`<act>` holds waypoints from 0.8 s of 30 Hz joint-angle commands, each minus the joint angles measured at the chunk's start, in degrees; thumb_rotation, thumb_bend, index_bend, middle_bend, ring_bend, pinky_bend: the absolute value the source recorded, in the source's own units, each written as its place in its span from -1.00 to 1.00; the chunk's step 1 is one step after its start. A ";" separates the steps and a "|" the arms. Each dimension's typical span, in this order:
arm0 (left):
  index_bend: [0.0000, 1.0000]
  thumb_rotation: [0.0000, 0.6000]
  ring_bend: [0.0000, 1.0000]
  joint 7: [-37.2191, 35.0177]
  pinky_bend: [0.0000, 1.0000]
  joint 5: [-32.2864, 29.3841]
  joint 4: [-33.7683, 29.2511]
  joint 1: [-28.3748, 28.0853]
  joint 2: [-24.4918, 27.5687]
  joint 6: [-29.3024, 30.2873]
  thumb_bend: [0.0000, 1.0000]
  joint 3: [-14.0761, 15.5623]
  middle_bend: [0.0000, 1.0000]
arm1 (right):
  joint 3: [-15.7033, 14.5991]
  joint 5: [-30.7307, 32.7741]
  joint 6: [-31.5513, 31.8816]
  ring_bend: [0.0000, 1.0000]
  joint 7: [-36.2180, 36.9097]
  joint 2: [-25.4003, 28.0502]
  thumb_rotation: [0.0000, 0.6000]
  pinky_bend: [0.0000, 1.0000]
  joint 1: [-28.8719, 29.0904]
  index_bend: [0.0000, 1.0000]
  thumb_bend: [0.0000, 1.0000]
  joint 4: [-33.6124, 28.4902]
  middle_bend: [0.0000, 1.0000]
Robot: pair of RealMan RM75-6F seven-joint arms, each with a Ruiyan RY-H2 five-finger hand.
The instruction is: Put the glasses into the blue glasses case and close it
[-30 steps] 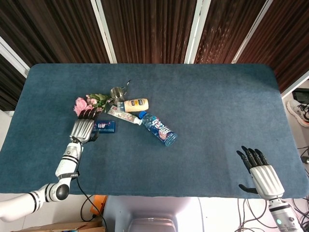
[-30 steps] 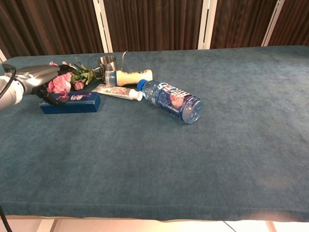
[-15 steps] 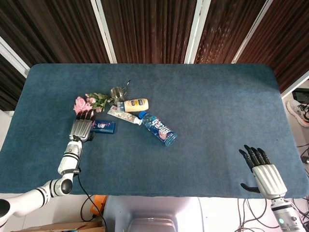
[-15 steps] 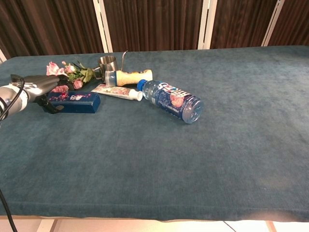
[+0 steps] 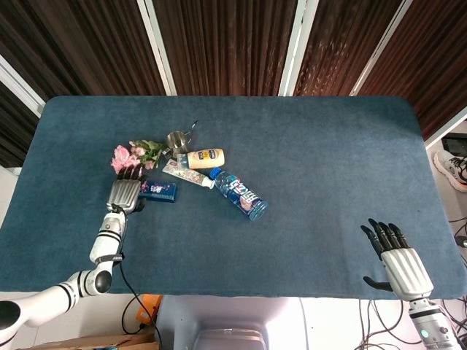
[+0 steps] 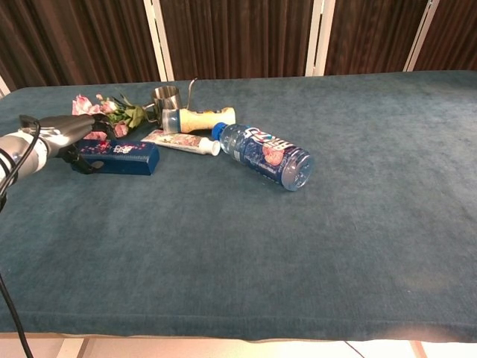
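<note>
The left hand [image 5: 125,194] grips the end of the closed, flat blue rectangular glasses case [image 5: 159,191] — opening it comes next; glasses unseen.

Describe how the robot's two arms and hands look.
Both hands, left hand and right hand, have silver-grey metal backs and black fingers. The arms are white, rounded segments with black joint rings. A thin black cable trails along the left arm. No markings are readable.
</note>
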 commanded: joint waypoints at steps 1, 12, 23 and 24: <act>-0.48 1.00 -1.00 -0.54 -0.96 -0.01 -1.19 0.24 0.52 -0.06 -0.15 -0.16 -1.00 | -0.01 -0.05 0.02 -1.00 0.07 0.01 1.00 -1.00 0.00 -1.00 -0.57 -0.01 -1.00; -1.00 1.00 -1.00 -4.68 -0.95 9.30 -19.74 6.57 11.69 11.03 -0.23 1.73 -1.00 | -0.42 -0.36 -1.10 -1.00 -1.04 -0.60 1.00 -1.00 0.42 -1.00 -0.57 0.05 -1.00; -1.00 1.00 -1.00 -19.01 -0.98 37.18 -39.79 34.96 33.88 42.24 -0.22 22.56 -1.00 | -0.62 0.18 -2.75 -1.00 -3.98 -2.11 1.00 -1.00 0.99 -1.00 -0.57 0.51 -1.00; -1.00 1.00 -1.00 -19.93 -0.98 38.08 -38.12 36.89 33.18 44.77 -0.22 23.03 -1.00 | -0.66 0.22 -2.84 -1.00 -4.39 -2.32 1.00 -1.00 1.00 -1.00 -0.57 0.49 -1.00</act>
